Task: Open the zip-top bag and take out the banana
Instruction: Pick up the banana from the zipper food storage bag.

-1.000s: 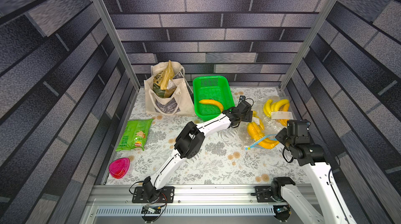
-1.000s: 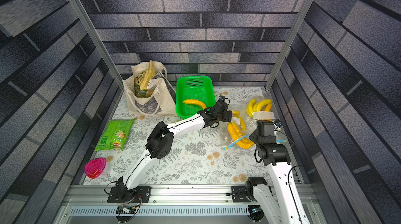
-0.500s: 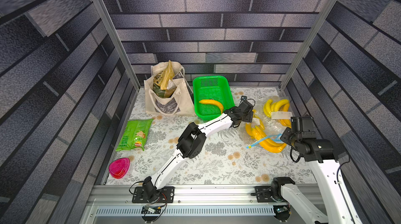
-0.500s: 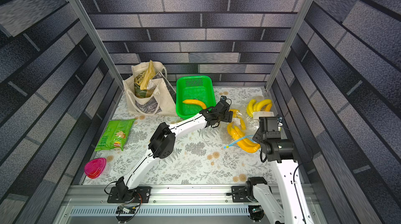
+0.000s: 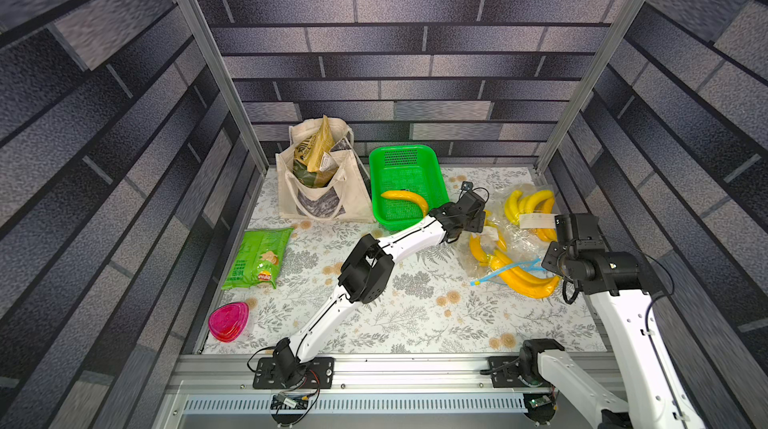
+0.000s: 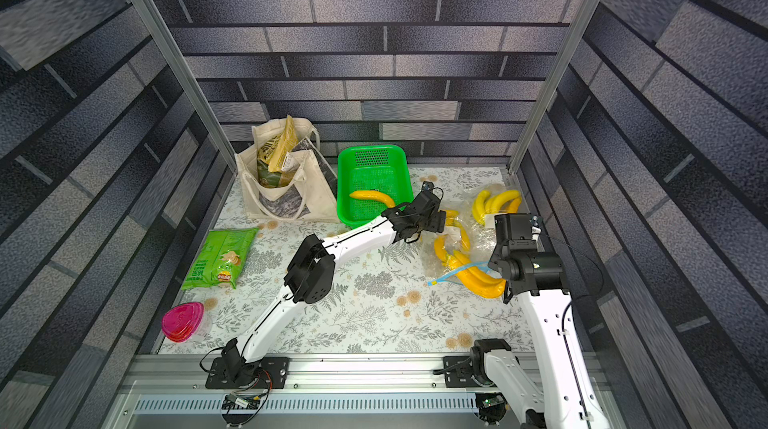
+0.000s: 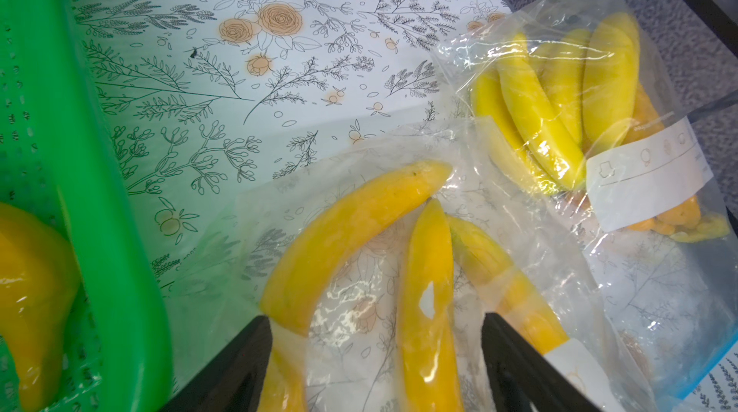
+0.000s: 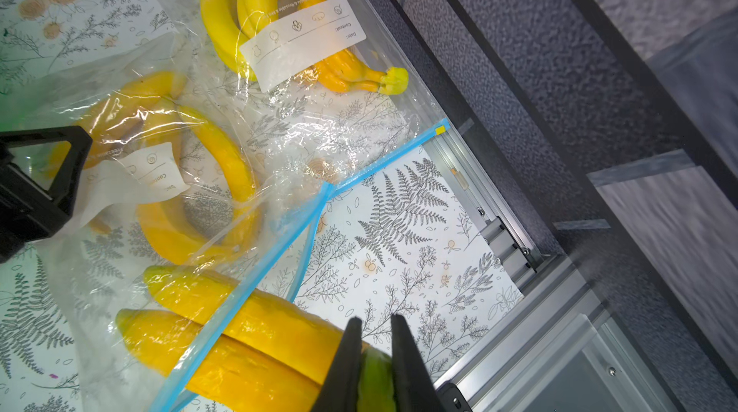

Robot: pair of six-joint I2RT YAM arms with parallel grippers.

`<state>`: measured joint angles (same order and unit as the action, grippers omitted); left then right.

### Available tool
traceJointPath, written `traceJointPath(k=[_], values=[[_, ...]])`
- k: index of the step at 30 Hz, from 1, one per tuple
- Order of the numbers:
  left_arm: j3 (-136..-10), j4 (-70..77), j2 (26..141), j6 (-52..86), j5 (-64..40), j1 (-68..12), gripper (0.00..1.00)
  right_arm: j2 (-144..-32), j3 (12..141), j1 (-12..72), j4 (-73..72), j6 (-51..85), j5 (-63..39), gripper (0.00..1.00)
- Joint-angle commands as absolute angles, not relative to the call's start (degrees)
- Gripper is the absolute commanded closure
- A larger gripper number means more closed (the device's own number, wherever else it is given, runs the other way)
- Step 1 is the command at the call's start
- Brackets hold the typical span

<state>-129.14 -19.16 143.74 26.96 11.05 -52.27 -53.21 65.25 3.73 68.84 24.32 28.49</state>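
banana bunch [image 8: 255, 334]: front right of the counter; stem end is out past the bag mouth, tips under the film
zip-top bag [image 8: 120, 206]: clear, mouth open, blue zip strip [image 8: 239, 302] draped across the bunch; loose bananas [image 7: 351, 238] lie deeper in
right tool [image 8: 376, 334]: clamped on the bunch's green stem, just outside the mouth
left tool [image 7: 376, 320]: jaws wide, straddling the bag's closed end, gripping nothing
step: drawing the bunch out, roughly half done by my read
how: pull along the bunch's long axis, low over the counter; lifting would likely drag the bag along. Left tool should pin film, not fruit, or the bag will slide
risk: narrow stem grip, so the bunch may twist or slip; zip strip could snag on the curve
second bag [image 7: 579, 102]: more bananas, touching the first bag's far side; can't tell if it's sealed
counter [image 5: 415, 314]: flat floral-print sheet, looks slick, film probably slides easily
green basket [image 5: 399, 154]: at the back, one banana [image 5: 405, 198] inside, near the left tool; likely drop spot
clutter: tote bag [image 5: 328, 198], chips pack [image 5: 257, 258] and pink container [image 5: 228, 321], all well apart on the left
room: brick-pattern panels [image 5: 415, 32] on three sides, rail [image 5: 415, 368] in front; the right panel is close, so little pull room that way
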Motion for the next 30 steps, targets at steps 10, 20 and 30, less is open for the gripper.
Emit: traceJointPath(k=[10, 20, 30], values=[[-133.14, -22.85, 140.51, 22.07, 12.20, -52.11, 0.12, -58.68, 70.69, 9.39, 79.00, 27.04, 37.83, 0.86], [-117.50, -16.49, 130.55, 21.88, 12.49, -52.91, 0.11, -60.67, 76.43, 10.80, 88.20, 27.17, 39.13, 0.86], [-104.22, -11.36, 122.00, 21.84, 14.06, -53.39, 0.11, -60.23, 85.77, 12.44, 94.43, 24.44, 38.62, 0.87]])
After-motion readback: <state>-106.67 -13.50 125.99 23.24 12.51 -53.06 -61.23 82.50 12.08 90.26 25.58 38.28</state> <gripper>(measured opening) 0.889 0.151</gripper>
